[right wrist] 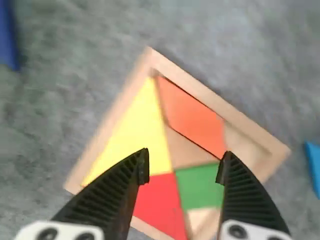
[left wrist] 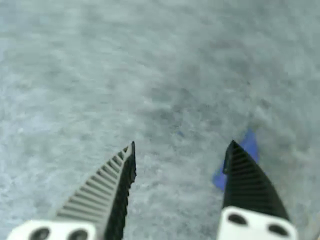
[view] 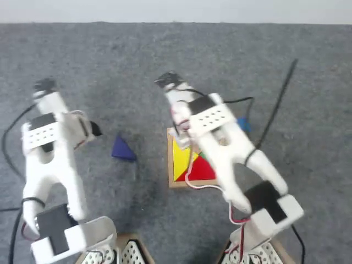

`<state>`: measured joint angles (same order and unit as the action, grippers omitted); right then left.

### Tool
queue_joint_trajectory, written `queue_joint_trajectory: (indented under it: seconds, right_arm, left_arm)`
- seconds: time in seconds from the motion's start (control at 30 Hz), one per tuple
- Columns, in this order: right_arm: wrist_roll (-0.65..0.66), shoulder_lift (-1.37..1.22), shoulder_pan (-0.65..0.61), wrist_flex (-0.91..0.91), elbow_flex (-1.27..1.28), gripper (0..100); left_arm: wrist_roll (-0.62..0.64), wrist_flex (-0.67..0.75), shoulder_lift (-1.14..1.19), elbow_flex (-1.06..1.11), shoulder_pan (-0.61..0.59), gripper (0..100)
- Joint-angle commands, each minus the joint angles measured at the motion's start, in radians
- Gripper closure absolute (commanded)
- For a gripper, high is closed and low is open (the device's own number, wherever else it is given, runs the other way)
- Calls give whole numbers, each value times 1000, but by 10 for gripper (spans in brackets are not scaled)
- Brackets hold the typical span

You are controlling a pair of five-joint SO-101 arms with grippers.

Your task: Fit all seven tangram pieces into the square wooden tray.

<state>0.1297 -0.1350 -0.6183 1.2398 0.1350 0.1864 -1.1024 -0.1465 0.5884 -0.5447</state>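
The square wooden tray [right wrist: 150, 56] lies under my right gripper [right wrist: 185, 152], which hangs open above it with nothing between its fingers. In the tray sit a yellow triangle [right wrist: 135, 130], an orange parallelogram [right wrist: 192, 117], a green square [right wrist: 197, 186] and a red triangle [right wrist: 155, 205]; bare wood shows between them. A dark blue triangle [view: 122, 149] lies on the carpet left of the tray [view: 171, 165]. My left gripper [left wrist: 182, 146] is open over bare carpet, and the dark blue triangle [left wrist: 249, 146] peeks out behind one finger. A light blue piece [view: 243, 124] lies right of the tray.
Grey carpet [view: 137, 71] covers the whole table. The right arm [view: 220, 132] hides most of the tray in the high view, and the left arm [view: 52, 159] stands at the left. Black cables [view: 278, 104] trail across the carpet on the right.
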Motion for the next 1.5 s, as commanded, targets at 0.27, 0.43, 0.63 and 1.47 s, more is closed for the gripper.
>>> queue_joint_trajectory:
  seconds: [0.27,0.43,0.63,1.47]
  right_arm:
    - [40,156,377,85,-54,762]
    - [256,206,538,108,-34,760]
    - [295,99,565,81,-38,760]
    - [931,-308,573,-113,-173,764]
  left_arm:
    - [29,31,-52,25,166,724]
    - [31,95,-52,88,270,724]
    - [28,129,-52,117,315,724]
    - [21,126,-52,119,310,724]
